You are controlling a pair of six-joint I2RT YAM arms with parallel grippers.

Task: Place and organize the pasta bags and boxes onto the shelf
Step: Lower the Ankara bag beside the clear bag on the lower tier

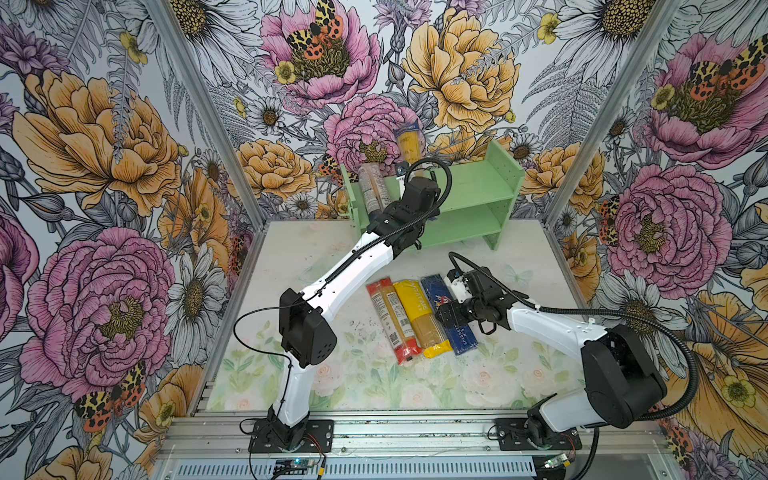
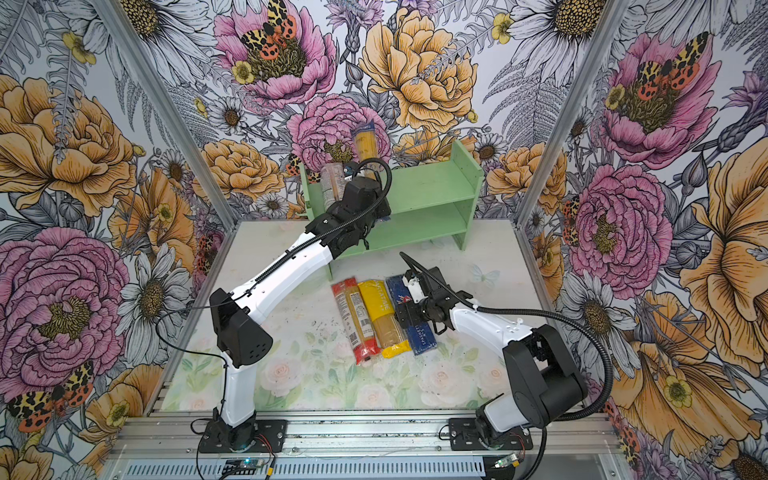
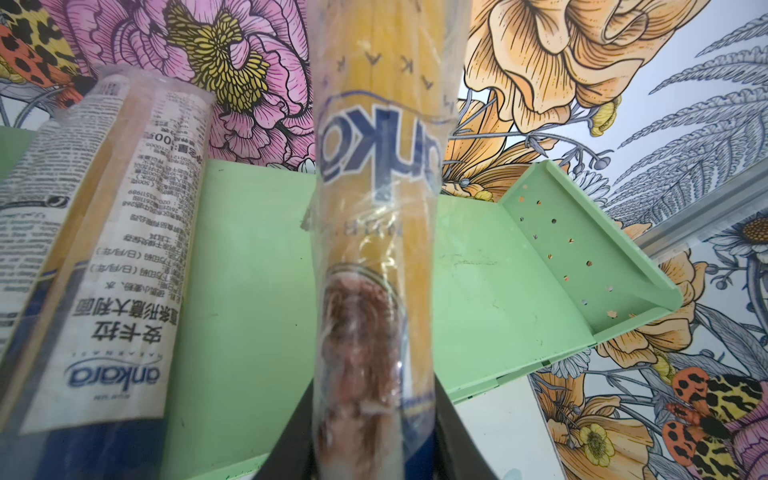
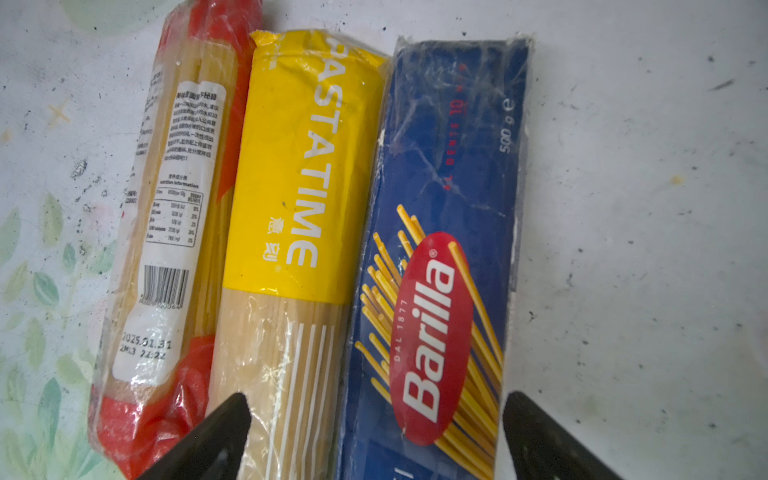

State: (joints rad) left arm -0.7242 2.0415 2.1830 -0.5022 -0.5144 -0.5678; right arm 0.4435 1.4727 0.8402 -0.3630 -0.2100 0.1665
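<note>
Floral walls (image 1: 124,145), left jaws pinching clear bag (image 3: 374,208) at shelf (image 3: 498,291), another bag (image 3: 104,249) beside, right jaws spread

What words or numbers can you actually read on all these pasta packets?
"Barilla", "DAL 1877", "500 g": dark blue box.
"PASTATIME": yellow bag.
"2025.01.31": red-ended bag.
"ankara", "安卡拉": clear bag with white label.
"anka", partly hidden: other clear bag.
Fine print on the labels: too small or blurred to read.
</note>
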